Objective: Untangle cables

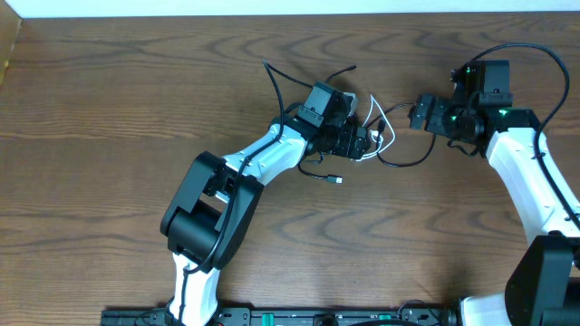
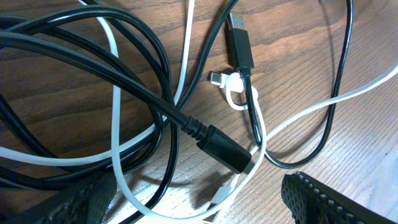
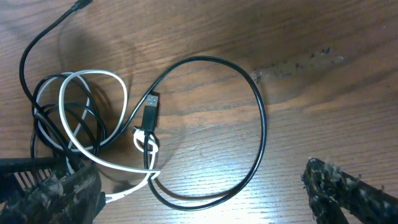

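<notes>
The black cable [image 1: 408, 164] and the white cable [image 1: 384, 129] lie tangled at the table's middle. In the left wrist view the white cable [image 2: 115, 130] weaves through coils of the black cable [image 2: 158, 68]. A black USB plug [image 2: 239, 43] and a small white plug [image 2: 217, 78] lie beside them. My left gripper [image 1: 369, 143] is open over the tangle, and strands of both cables lie between its fingers [image 2: 205, 211]. My right gripper [image 1: 418, 116] is open and empty. Its fingers [image 3: 208, 199] straddle the wide black loop [image 3: 262, 124], with the white loop [image 3: 93, 74] to the left.
Bare brown wooden table [image 1: 109, 109] all around. Loose black cable ends stick out behind the left gripper [image 1: 272, 74] and a small plug end lies in front of it [image 1: 336, 180]. The thick robot wire [image 1: 530, 50] arcs over the right arm.
</notes>
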Controlling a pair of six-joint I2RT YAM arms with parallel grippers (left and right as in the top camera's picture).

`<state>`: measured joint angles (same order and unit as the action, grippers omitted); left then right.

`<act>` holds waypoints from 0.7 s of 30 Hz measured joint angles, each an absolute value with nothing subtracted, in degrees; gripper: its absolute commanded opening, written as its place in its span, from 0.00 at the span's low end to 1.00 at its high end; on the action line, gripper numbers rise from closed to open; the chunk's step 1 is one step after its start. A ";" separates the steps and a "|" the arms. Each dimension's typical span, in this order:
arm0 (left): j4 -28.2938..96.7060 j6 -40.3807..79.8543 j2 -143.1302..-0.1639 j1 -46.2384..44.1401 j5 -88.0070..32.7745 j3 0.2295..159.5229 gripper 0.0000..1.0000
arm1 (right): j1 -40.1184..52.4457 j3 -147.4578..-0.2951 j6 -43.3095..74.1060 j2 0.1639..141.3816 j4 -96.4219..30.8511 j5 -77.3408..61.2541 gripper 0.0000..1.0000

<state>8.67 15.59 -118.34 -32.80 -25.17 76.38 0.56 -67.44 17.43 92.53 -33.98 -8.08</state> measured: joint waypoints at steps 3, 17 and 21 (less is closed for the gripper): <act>8.67 15.62 -118.34 -32.80 -25.17 76.38 0.90 | 0.56 -67.44 17.43 92.53 -33.89 -8.08 0.99; 3.79 15.59 -118.34 -32.80 -21.23 76.38 0.90 | 0.56 -67.44 17.43 92.53 -33.85 -8.08 0.99; 3.55 15.59 -118.34 -32.80 -20.62 76.38 0.90 | 0.56 -67.44 17.43 92.53 -33.85 -8.10 0.99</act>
